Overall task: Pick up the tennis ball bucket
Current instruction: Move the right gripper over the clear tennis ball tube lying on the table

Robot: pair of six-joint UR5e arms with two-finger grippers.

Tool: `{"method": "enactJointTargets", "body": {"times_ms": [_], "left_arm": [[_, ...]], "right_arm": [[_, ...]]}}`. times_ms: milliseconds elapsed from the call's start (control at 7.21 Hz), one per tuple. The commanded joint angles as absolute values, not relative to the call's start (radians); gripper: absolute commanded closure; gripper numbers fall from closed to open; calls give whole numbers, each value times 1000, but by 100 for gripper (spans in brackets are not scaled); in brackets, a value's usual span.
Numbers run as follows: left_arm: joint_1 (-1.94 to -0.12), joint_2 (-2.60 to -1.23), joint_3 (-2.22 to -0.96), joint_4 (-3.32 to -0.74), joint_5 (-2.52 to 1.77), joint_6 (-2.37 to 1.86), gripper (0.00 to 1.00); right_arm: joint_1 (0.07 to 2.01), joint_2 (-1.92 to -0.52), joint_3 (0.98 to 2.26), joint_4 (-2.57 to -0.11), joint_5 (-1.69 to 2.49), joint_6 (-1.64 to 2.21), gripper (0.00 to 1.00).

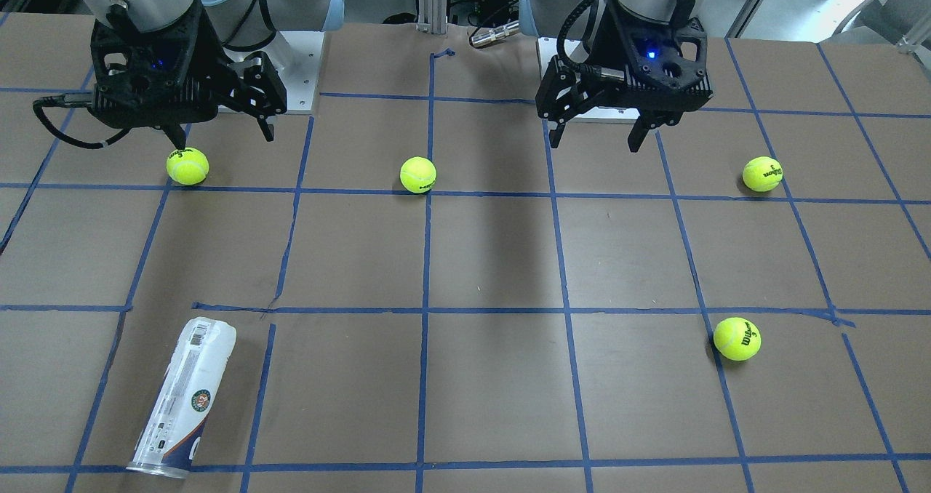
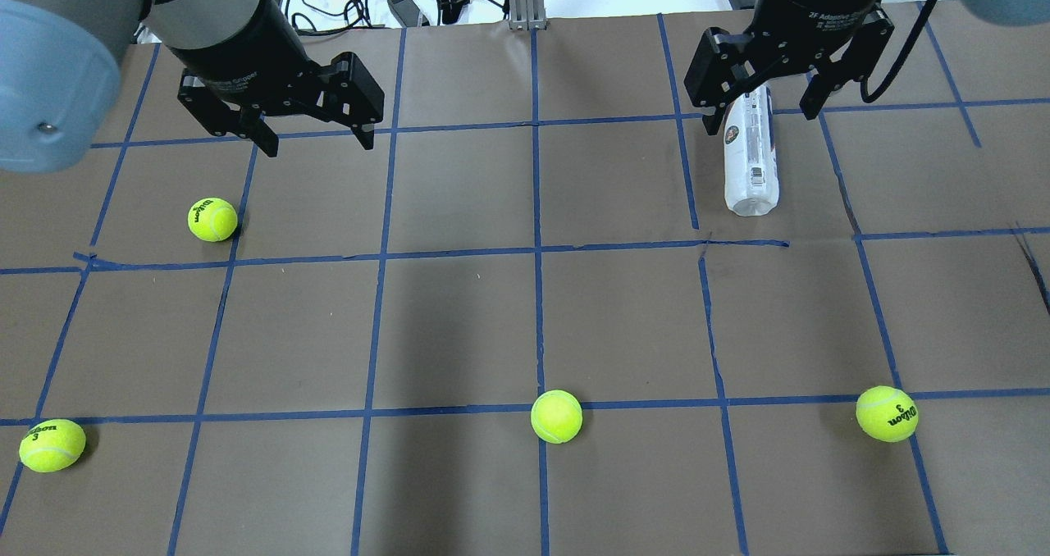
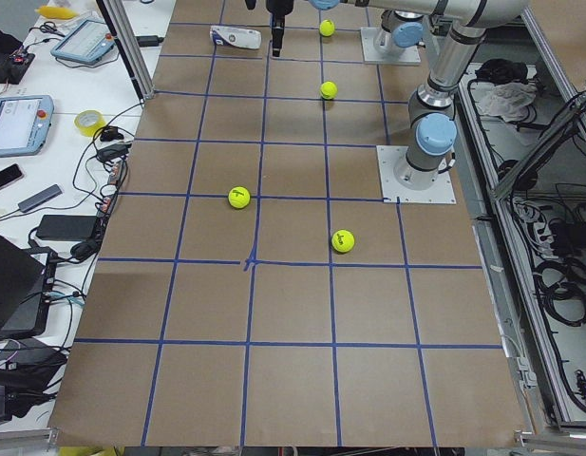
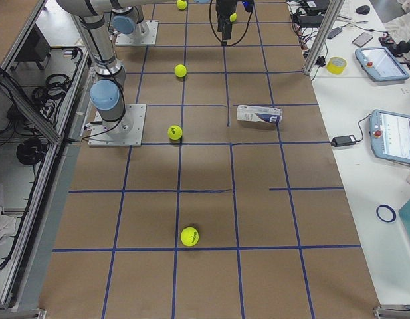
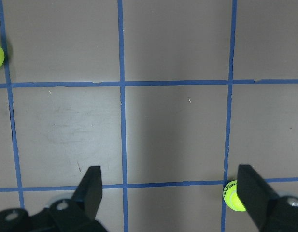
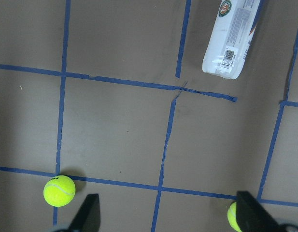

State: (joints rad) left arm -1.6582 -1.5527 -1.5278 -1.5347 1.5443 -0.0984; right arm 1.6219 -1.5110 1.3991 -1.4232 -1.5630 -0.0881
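Note:
The tennis ball bucket (image 1: 185,398) is a clear tube with a white-and-navy label. It lies on its side on the brown table, far from the robot on its right side. It also shows in the overhead view (image 2: 750,162) and at the top of the right wrist view (image 6: 232,36). My right gripper (image 1: 223,140) (image 2: 761,121) (image 6: 168,217) is open and empty. It hangs above the table, nearer the robot's base than the tube and apart from it. My left gripper (image 1: 594,144) (image 2: 318,146) (image 5: 170,193) is open and empty over bare table.
Several yellow-green tennis balls lie loose: one (image 1: 188,166) just below my right gripper, one (image 1: 418,174) at the middle, one (image 1: 762,174) and one (image 1: 737,338) on the left arm's side. Blue tape lines grid the table. Cables and tablets lie beyond its far edge (image 2: 394,2).

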Motion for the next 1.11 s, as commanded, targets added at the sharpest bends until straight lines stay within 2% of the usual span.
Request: {"method": "enactJointTargets", "body": {"times_ms": [0, 555, 971], "left_arm": [[-1658, -1551, -1529, -1535, 1557, -100, 0], [-1658, -1551, -1529, -1537, 1557, -100, 0], [-1657, -1551, -1529, -1537, 1557, -98, 0]], "right_arm": [[1623, -1511, 1401, -1419, -1563, -87, 0], [1612, -1509, 1399, -1430, -1565, -17, 0], [1571, -1511, 1375, -1570, -1565, 62, 0]]}}
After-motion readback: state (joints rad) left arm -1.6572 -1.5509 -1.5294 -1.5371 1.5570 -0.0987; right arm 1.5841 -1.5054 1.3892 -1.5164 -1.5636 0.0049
